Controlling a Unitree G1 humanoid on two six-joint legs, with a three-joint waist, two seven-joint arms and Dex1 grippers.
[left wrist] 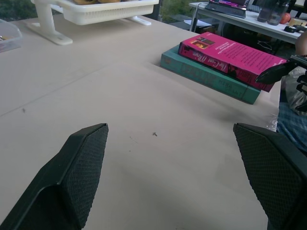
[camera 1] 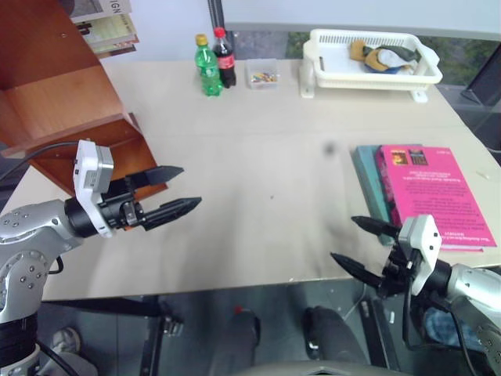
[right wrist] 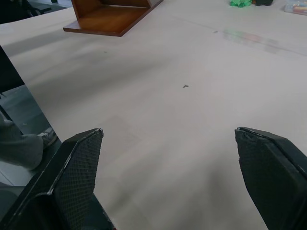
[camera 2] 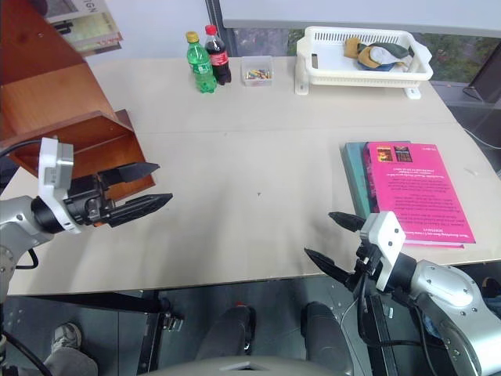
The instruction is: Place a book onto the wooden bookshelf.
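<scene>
Far left: the big reddish-brown wooden bookshelf (camera 1: 63, 117) with open box compartments and slanted boards sits on the left end of the pale beige table (camera 1: 258, 204); some printed matter lies on its upper boards. Just in front of it hangs the left gripper (camera 1: 176, 189), black fingers spread wide apart with nothing between them, pointing roughly level across the tabletop toward the right. Mid-table at the far edge: a green plastic bottle (camera 1: 207, 66), a dark cola bottle with red cap (camera 1: 225, 57), and a small clear box of coloured bits (camera 1: 262, 75). Further right at the far edge, a white plastic slatted basket (camera 1: 374, 59) holding crumpled cloth. Right side, near edge: the large thick bright pink book (camera 1: 434, 194) lies flat on top of a teal-blue book (camera 1: 369, 184) of similar size, small dark pictures at its far cover edge, spine facing the table's middle. Long axis runs from the near edge away toward the far edge. The right gripper (camera 1: 356, 241) hovers at the table's near edge just beside the book's near-left corner, fingers wide apart, empty, not touching. Judgement: right arm is much the nearer; book lies just right and ahead of its fingertips, shelf well apart across the table. Surface bare and flat in between; windows beyond.
</scene>
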